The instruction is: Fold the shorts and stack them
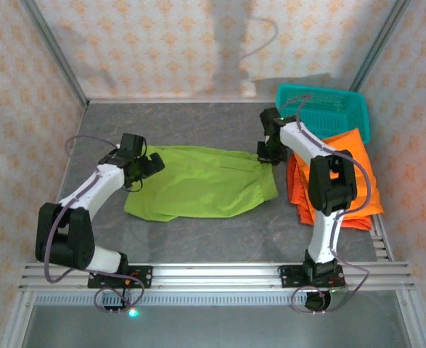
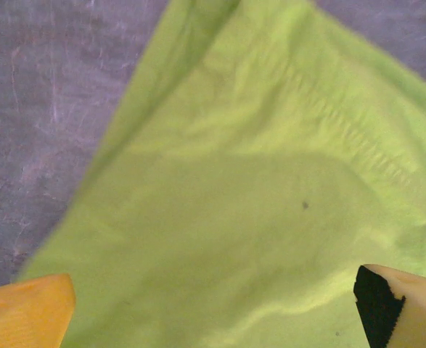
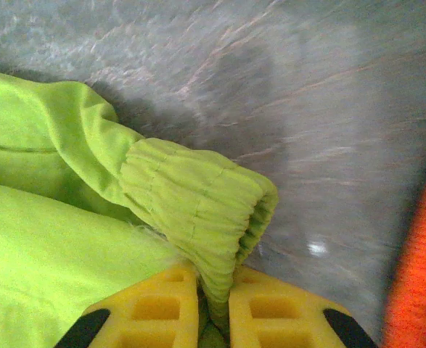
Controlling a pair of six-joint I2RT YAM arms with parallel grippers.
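Tabletop [image 1: 198,123], grey and veined, carries everything here. From above, the lime-green shorts [image 1: 205,185] lie spread flat across its middle, long side running from 9 to 3 o'clock. The orange shorts [image 1: 358,170] sit piled at 3 o'clock on the table, partly hidden by the right arm, and the teal basket [image 1: 343,101] stands just behind that pile, toward 1 o'clock.

The left gripper [image 1: 151,165] hangs at the 9 o'clock end of the green pair, its jaws spread wide. The right gripper [image 1: 265,156] sits at that pair's 2 o'clock corner, between the green cloth and the orange pile.

The overhead view gives the layout but not the grip. The right wrist camera settles it: the two yellow fingers [image 3: 154,304] are pressed together on a gathered, elastic-puckered edge of the green shorts. That edge rises in a fold from between them toward 12 o'clock. A strip of orange cloth runs along the 3 o'clock border of that picture, apart from the green.

The left wrist camera shows smooth green fabric with a stitched seam. One fingertip [image 2: 24,315] sits at 7 o'clock and the other at 5 o'clock, nothing pinched between them. Whether they touch the cloth cannot be told.
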